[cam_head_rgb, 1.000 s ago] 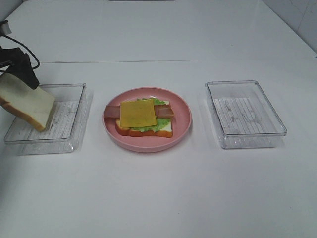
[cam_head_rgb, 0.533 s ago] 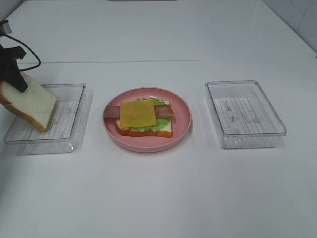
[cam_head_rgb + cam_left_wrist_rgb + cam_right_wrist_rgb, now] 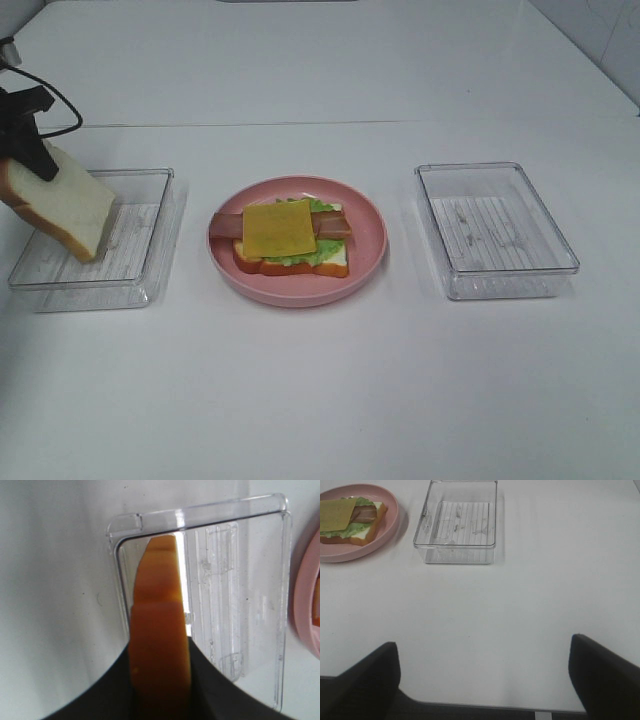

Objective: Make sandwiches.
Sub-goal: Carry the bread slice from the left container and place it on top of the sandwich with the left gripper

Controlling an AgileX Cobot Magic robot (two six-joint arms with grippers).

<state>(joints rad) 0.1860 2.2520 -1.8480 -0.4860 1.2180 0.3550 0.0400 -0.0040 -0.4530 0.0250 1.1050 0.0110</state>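
My left pincer (image 3: 35, 160) pinched the bread slice (image 3: 62, 208) at its crust edge. The slice looked soft and light, so I judged a gentle grip enough. The right pincer (image 3: 485, 680) stood spread.

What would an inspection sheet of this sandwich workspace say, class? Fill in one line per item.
Surface: white table, bare around the items.
Job's things: open stack on pink plate, cheese on top; second bread slice tilted above left tray.
Clutter: right tray, nothing in it.
Grippers: left gripper shut on the bread slice; right gripper open, holding nothing.
Cables: black cable at left arm.
Surroundings: nothing seen.
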